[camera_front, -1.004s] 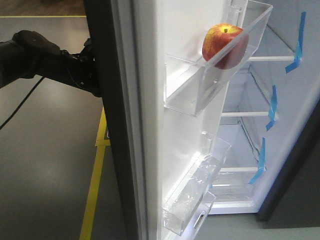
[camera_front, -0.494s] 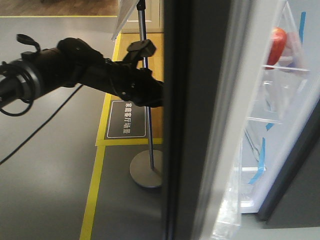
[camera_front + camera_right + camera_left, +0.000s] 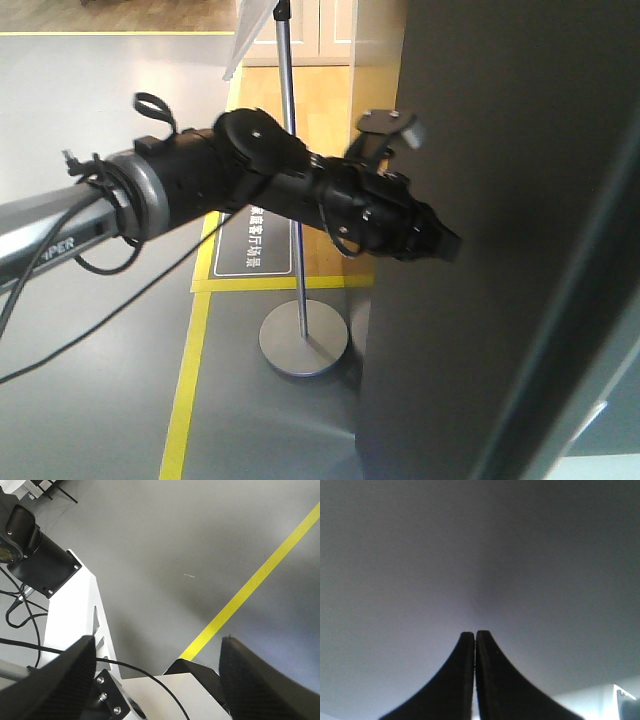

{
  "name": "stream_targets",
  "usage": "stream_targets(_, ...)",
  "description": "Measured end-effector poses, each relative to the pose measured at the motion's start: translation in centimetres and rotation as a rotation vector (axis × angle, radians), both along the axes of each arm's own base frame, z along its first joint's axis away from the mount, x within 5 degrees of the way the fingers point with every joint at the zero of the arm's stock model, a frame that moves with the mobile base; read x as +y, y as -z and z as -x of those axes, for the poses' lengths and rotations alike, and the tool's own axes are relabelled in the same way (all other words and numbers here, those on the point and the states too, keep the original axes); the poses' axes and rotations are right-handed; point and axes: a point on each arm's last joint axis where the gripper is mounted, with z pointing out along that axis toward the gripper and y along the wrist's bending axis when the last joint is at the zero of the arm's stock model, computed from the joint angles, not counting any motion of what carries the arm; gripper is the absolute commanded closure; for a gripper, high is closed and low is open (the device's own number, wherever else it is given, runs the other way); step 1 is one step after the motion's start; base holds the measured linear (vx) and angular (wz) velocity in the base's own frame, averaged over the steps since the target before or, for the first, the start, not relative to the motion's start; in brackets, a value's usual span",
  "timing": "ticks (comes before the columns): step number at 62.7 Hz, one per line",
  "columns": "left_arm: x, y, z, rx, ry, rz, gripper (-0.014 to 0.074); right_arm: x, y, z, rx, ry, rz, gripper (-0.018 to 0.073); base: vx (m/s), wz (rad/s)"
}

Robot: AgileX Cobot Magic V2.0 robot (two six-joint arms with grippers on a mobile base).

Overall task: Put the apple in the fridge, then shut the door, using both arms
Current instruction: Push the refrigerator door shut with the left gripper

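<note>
Evidently the left gripper (image 3: 475,634), fingers (image 3: 462,680) pressed together, leans on the door (image 3: 520,150) to push it shut; right gripper (image 3: 157,640) hangs spread.

In the front view, the door (image 3: 520,200) is cut off by the top, right and bottom edges, and whatever stands behind it is covered. The left arm (image 3: 180,190) is cut off at the left edge. The floor sign (image 3: 252,250) is partly hidden behind this arm, and its writing can be read only in part. In the left wrist view, the left fingers (image 3: 495,680) are cut off below, and the grey surface (image 3: 480,555) before them is blurred, without detail. In the right wrist view, the right fingers (image 3: 65,680) are cut off by the bottom edge.
</note>
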Motion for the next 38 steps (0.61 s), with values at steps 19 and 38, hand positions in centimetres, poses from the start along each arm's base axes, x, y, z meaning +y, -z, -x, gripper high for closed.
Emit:
stream_targets(19, 1.9, -1.3, 0.3, -0.104, -0.059, -0.199, 0.0603, 0.0, 0.0, 0.0, 0.000, 0.000, 0.000, 0.0061, 0.00, 0.00)
stream_targets(38, 8.0, -5.7, 4.6, -0.297, -0.234, -0.257, 0.0603, 0.0, 0.0, 0.0, 0.000, 0.000, 0.000, 0.0061, 0.00, 0.00)
